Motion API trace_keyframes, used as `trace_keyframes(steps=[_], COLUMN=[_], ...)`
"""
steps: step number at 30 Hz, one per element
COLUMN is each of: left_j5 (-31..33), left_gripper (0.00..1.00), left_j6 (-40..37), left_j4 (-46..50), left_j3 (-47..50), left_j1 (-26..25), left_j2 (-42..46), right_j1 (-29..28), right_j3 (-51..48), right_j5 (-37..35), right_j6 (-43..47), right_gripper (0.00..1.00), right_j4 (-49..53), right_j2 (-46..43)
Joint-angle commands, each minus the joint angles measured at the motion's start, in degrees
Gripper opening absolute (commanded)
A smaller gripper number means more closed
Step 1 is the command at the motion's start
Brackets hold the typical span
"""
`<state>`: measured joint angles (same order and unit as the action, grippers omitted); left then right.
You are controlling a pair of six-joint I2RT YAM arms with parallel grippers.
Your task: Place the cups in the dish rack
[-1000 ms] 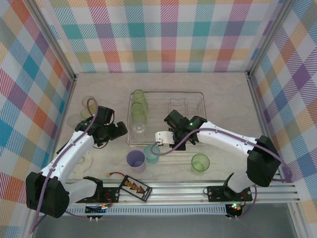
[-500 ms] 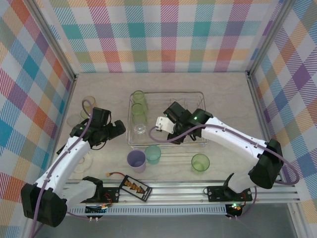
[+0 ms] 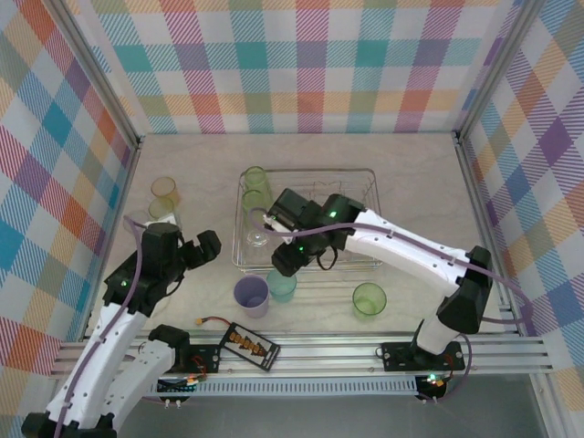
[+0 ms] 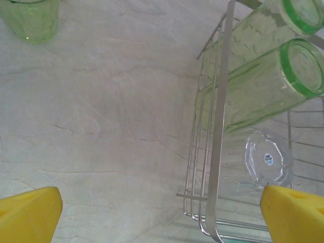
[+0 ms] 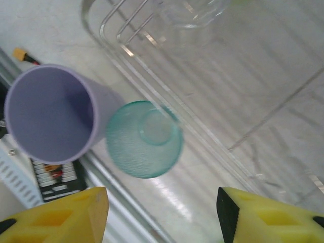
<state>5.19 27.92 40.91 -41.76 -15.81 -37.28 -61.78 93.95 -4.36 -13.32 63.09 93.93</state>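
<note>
Plainly, right claw (image 5: 159, 215) gapes empty — over teal cup (image 5: 144, 147).

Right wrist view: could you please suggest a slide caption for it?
Open right fingers hover over a teal cup beside a lilac cup, just outside the dish rack's corner.

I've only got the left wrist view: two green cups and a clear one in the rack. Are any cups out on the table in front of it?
Observer: Yes, three: a lilac cup, a teal cup and a green cup stand before the dish rack.
Operator: Where is the right gripper?
Observer: The right gripper hangs open above the teal cup, holding nothing.
Operator: Anything else down there?
Observer: A flat black box lies by the near rail.
</note>
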Motion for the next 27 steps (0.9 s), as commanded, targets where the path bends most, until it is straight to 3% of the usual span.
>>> trace_keyframes(steps=[1, 12, 22, 27], left_j5=[0.4, 4.1, 4.0, 3.7], left_gripper=[1.00, 1.00, 1.00, 1.00], left_j6=[-1.4, 1.2, 1.8, 2.4], left_j4=[-0.5, 3.3, 3.1, 2.5], left_j3=[1.7, 1.2, 1.8, 2.5], left_j1=[0.6, 0.6, 0.6, 0.6], left_j2=[3.0, 4.6, 7.7, 7.5], right_j1=[-2.5, -6.9, -7.9, -8.6], right_j3=[1.9, 10.7, 18.1, 20.2], right_j5=[3.6, 2.7, -0.8, -2.6], right_j6=[-8.9, -11.3, -10.3, -10.9], right_gripper=[0.58, 0.51, 0.27, 0.09], right_j4=[0.7, 3.9, 10.8, 14.0], right_j2=[4.1, 17.5, 24.6, 25.0])
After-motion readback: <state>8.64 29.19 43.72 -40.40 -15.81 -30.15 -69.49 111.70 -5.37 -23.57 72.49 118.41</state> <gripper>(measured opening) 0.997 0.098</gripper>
